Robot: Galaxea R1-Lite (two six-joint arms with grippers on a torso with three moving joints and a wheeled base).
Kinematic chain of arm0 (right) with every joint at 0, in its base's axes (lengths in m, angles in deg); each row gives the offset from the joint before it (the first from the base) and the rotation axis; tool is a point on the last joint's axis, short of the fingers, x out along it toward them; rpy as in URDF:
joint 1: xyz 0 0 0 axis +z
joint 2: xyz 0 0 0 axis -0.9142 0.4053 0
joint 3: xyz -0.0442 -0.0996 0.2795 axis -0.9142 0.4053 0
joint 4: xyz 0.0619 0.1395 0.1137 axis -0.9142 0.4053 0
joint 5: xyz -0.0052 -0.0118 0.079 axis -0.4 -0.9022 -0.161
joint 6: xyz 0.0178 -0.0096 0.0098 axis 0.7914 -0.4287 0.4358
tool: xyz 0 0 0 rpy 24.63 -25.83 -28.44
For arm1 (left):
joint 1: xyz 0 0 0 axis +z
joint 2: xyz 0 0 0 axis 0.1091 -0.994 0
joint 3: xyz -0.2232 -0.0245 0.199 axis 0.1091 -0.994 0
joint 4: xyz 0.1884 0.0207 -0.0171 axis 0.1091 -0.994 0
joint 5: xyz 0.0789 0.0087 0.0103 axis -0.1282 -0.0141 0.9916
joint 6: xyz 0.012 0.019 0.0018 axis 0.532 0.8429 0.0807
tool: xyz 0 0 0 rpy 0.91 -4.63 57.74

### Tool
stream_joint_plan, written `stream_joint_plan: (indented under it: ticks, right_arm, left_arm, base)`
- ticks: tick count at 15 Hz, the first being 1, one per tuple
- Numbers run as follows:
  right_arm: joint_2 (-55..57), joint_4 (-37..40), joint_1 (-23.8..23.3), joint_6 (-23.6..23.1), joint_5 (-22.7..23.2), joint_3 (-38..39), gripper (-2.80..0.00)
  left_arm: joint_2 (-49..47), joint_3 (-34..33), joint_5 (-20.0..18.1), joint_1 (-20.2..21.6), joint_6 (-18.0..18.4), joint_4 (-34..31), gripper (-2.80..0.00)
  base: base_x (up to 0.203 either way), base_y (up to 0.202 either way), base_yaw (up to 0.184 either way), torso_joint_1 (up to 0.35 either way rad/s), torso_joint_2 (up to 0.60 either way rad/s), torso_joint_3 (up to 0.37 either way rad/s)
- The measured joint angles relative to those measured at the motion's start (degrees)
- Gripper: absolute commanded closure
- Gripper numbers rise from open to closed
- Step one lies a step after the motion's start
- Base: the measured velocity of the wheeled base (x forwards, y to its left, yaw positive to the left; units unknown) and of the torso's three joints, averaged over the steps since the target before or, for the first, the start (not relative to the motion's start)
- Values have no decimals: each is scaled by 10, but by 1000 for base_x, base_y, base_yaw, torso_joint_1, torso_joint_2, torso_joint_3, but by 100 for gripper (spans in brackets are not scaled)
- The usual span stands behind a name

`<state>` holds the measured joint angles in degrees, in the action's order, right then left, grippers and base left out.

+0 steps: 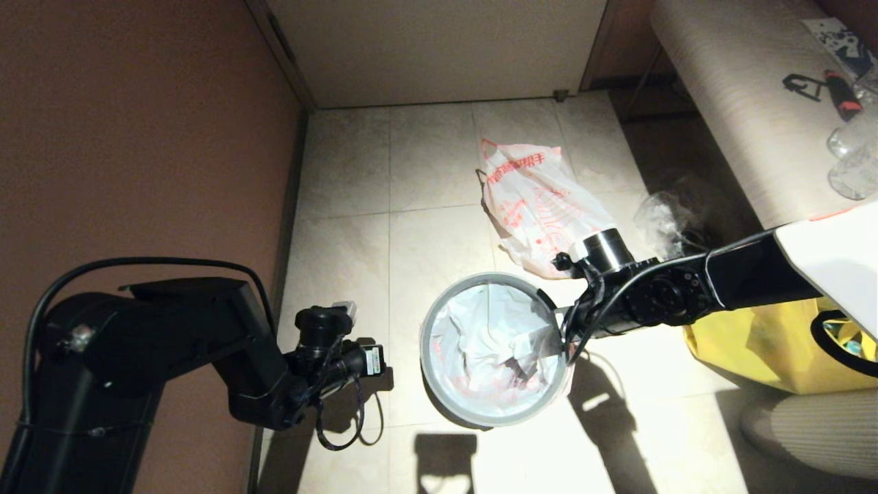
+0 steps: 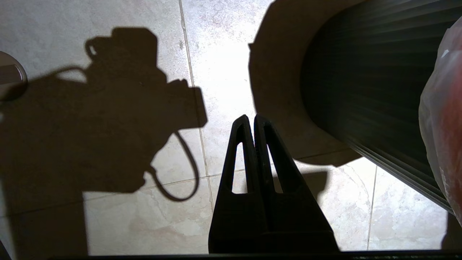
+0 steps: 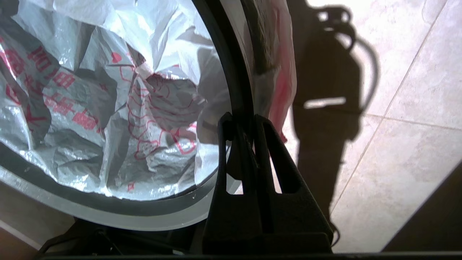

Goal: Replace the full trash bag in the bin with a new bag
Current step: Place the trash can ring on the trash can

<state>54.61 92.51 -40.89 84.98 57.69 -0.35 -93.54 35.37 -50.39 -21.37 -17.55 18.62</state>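
Head view: right gripper [image 1: 557,337] clenched at bin [image 1: 439,384] rim, pinching rim ring [image 1: 480,343]; left gripper [image 2: 251,121] clenched, empty; risk: thin film tearing, bin tipping under pull

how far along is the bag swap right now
Mostly done, it seems. The full trash bag already lies on the floor tiles behind the bin, and the new bag lines the inside. In hand: the right hand is shut at the bin's rim, apparently on the rim ring. Left: settling that ring over the bag and letting go. The left hand idles shut beside the bin.
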Motion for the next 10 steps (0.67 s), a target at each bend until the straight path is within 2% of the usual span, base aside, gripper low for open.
stream_joint_plan:
  ticks: [10]
  right_arm:
    - [32,24,-10,-14,-1,-48,0]
  left_arm:
    - [-5,0,1,1,3,16,0]
  base:
    - [0,0,0,0,0,0]
